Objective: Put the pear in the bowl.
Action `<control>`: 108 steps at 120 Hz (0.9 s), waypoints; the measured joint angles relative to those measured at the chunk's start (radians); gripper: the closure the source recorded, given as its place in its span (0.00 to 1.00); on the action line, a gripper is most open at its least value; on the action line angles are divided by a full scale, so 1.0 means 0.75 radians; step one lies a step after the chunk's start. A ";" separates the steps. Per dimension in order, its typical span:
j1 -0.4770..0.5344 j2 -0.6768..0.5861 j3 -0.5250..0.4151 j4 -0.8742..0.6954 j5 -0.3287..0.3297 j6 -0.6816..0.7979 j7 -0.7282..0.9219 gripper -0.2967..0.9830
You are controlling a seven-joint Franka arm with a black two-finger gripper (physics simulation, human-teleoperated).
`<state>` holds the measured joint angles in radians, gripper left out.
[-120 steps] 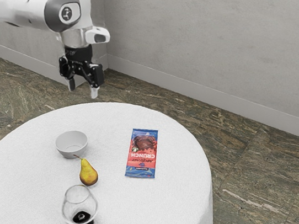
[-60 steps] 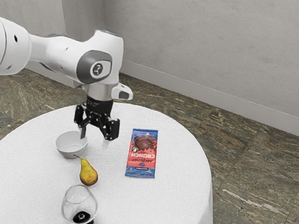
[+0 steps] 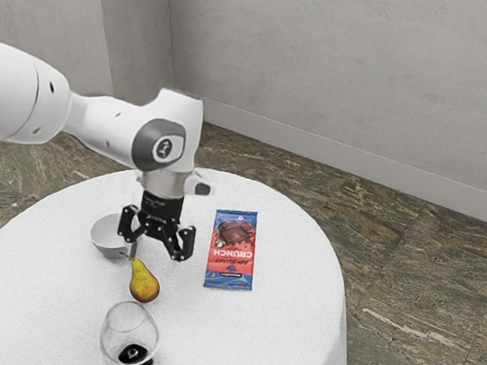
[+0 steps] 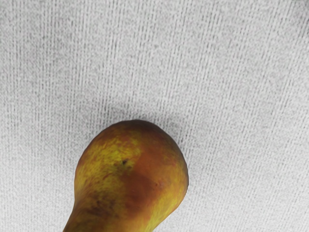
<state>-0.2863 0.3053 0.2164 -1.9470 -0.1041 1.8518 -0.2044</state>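
Note:
My black gripper [image 3: 156, 254] is low over the table with its two fingers spread apart, open, just above the stem end of the pear in the exterior view. The yellow-brown pear [image 3: 145, 284] lies on the white cloth. Beside it, toward the exterior view's left, stands the white bowl [image 3: 107, 237], its near side partly covered by one finger. In the wrist view, the rounded body of the pear [image 4: 131, 176] is large and close under the hand, and its neck runs out of the picture.
A stemmed glass [image 3: 129, 331] with dark contents stands near the pear's fat end. A red and blue chocolate packet [image 3: 232, 254] lies flat toward the exterior view's right. The round table [image 3: 286, 334] has a white cloth, with stone-patterned floor beyond its edge.
From beyond the table's far edge, my hand has come down toward the exterior view's right, over the table to the pear. The pear, bowl, packet and glass have stayed put.

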 joint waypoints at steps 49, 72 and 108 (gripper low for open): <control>0.016 0.070 0.002 -0.002 -0.044 0.011 -0.058 0.33; 0.032 0.099 0.002 -0.003 -0.068 0.014 -0.074 0.36; 0.045 0.115 0.002 -0.020 -0.081 0.035 -0.091 0.44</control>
<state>-0.2522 0.3913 0.2181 -1.9618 -0.1648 1.8779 -0.2730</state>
